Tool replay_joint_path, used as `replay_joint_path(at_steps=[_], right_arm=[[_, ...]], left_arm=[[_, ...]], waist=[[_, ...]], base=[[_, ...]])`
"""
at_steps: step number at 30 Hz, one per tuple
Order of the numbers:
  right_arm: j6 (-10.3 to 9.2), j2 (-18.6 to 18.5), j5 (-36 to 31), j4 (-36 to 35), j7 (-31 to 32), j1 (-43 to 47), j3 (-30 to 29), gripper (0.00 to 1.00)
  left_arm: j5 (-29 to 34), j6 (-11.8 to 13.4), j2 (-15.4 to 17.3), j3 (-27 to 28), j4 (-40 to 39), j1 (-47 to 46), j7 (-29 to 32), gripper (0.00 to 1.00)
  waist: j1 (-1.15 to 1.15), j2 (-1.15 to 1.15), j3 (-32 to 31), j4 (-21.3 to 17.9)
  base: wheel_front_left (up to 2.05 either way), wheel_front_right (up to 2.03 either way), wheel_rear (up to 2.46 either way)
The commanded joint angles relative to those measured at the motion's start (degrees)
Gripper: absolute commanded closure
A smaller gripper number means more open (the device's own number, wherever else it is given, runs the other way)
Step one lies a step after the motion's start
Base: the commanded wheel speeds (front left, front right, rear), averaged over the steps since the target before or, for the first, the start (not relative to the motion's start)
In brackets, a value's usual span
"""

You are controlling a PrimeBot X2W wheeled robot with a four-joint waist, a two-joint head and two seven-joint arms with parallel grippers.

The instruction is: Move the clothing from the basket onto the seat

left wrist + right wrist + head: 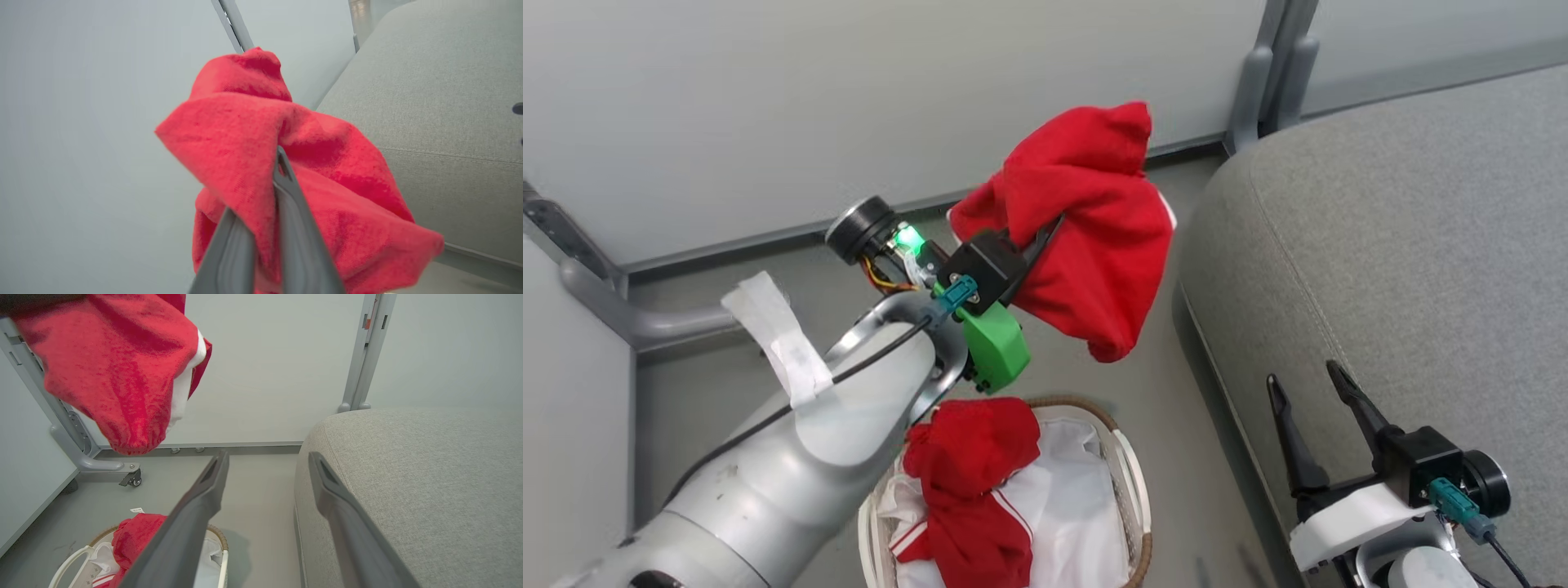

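Above the basket [1088, 408], left end effector [1037, 241] clamps clothing [1098, 204] — white tag [137, 509] unreadable.

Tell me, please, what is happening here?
The left gripper holds one red garment pinched in the air above the basket, beside the grey seat, not yet over it. A second red garment lies in the basket on its white liner. The right gripper hangs open and empty near the seat's edge.
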Motion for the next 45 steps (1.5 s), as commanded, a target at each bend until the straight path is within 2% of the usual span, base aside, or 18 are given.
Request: replay_joint_path(at_steps=[1,13,25,34,40,45], right_arm=[[-0.06,-0.2,-0.3,0.0,-0.1,1.0,0.5,0.0],[-0.06,-0.2,-0.2,-1.4,-0.1,-1.5,5.4,0.0],[-0.06,-0.2,4.0,-2.3,-0.1,-8.0,8.5,0.0],[-0.06,-0.2,6.9,6.0,-0.1,-14.9,11.0,0.0],[-0.06,-0.3,13.1,12.7,-0.1,-19.5,17.8,0.0],[-0.06,-2.4,19.4,14.1,-0.1,-22.6,24.8,0.0]], left_arm=[[-0.9,-0.2,0.7,-0.5,-0.7,-1.7,-0.1,1.0],[-3.5,-0.2,1.7,-2.6,-5.3,-7.5,-0.1,1.0],[-3.1,-0.2,1.7,-3.0,-7.6,-6.2,-0.1,1.0],[-3.3,-0.2,1.3,-4.2,-10.2,-4.0,-0.1,1.0],[-4.1,-0.2,1.4,-6.3,-11.2,-2.7,-0.1,1.0],[-5.1,-0.2,1.7,-7.6,-11.8,-2.5,-0.1,1.0]], waist=[[0.0,0.0,-6.0,3.1],[0.0,0.0,-8.4,3.4],[0.0,0.0,-8.9,4.7],[0.0,0.0,-8.7,6.4],[0.0,0.0,-8.8,7.4],[0.0,0.0,-8.8,7.8]], base=[[0.0,0.0,0.0],[0.0,0.0,0.0],[0.0,0.0,0.0],[0.0,0.0,0.0],[0.0,0.0,0.0],[0.0,0.0,0.0]])
